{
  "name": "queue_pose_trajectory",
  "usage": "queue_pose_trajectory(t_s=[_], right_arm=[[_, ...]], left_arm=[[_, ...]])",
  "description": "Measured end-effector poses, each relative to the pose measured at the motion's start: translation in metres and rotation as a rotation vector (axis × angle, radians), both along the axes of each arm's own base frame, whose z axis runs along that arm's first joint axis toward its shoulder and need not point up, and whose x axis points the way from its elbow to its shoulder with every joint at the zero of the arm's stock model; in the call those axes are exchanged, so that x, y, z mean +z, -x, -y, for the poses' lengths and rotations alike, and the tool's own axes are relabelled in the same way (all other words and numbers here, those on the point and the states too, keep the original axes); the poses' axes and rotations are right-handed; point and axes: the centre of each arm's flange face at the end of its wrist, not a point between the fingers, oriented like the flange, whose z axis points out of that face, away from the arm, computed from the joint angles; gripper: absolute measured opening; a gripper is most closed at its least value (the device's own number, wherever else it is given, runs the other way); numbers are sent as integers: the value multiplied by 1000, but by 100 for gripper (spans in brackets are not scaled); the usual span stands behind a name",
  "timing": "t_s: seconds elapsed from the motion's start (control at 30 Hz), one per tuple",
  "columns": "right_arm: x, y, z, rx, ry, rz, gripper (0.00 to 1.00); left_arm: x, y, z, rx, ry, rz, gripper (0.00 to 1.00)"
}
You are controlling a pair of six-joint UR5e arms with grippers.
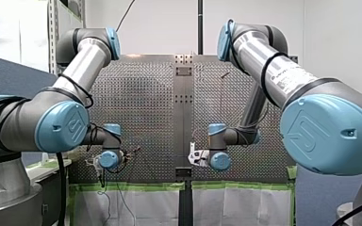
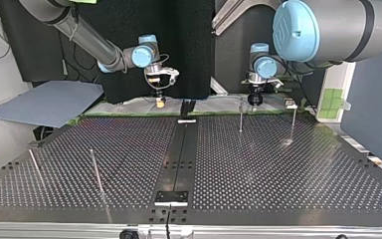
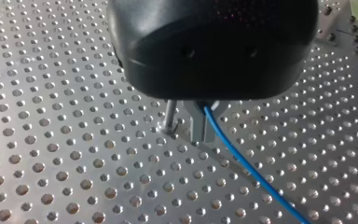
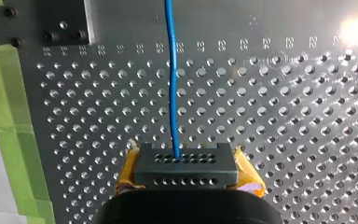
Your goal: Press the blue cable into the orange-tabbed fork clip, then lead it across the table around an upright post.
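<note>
Your left gripper (image 3: 204,135) sits low over the tabletop (image 2: 258,169), close to the edge on the arms' side. Its metal fingers (image 3: 199,126) are pinched together on the blue cable (image 3: 242,163). You can see the cable leave those fingers and slant away over the holes until it passes out of the left wrist view. An upright post (image 3: 170,116) stands just beside the fingers, on the side away from the cable.

Your right gripper (image 4: 179,161) is along that same edge, on the other side of the plain centre strip (image 2: 181,149). It is near the green tape (image 4: 9,116) that lines the edge. Its yellow pads (image 4: 247,175) flank a dark, hole-dotted tip that is closed on the cable. From there the cable runs straight ahead across the holes to the plain strip.

In the top view you also have a second post (image 2: 293,122) nearer the corner on the left gripper's side. Two more posts (image 2: 95,172) stand toward the opposite edge, well apart from both grippers.
</note>
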Motion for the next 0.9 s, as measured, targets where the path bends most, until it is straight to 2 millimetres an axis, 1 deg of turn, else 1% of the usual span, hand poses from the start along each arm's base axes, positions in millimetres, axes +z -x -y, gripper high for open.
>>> queue_pose_trajectory(t_s=[0.3, 0.43, 0.6, 0.63, 0.67, 0.7, 0.73, 0.77, 0.8, 0.83, 0.87, 0.9], right_arm=[[7, 6, 19, -21, 12, 8, 0], [8, 9, 25, -31, 14, 9, 0], [9, 15, 31, -44, 15, 9, 0], [8, 16, 31, -45, 15, 9, 0], [8, 16, 32, -47, 15, 9, 0], [8, 17, 32, -47, 15, 9, 0], [8, 17, 33, -48, 15, 9, 0], [8, 17, 33, -48, 14, 9, 0], [8, 18, 33, -48, 14, 9, 0], [8, 18, 33, -48, 14, 9, 0], [8, 18, 33, -48, 14, 9, 0], [8, 18, 33, -48, 13, 9, 0]], left_arm=[[4, -13, -2, -15, 12, -14, 0], [6, -20, -4, -14, 20, -13, 0], [7, -23, -9, -11, 23, -12, 0], [7, -23, -9, -14, 22, -11, 15], [7, -24, -10, -18, 20, -11, 27], [7, -24, -10, -23, 18, -11, 27], [7, -24, -10, -28, 14, -11, 48], [7, -24, -11, -28, 11, -12, 56], [6, -24, -11, -27, 8, -15, 56], [6, -24, -12, -24, 2, -19, 91], [6, -23, -12, -22, -2, -23, 100], [5, -23, -13, -19, -7, -27, 100]])
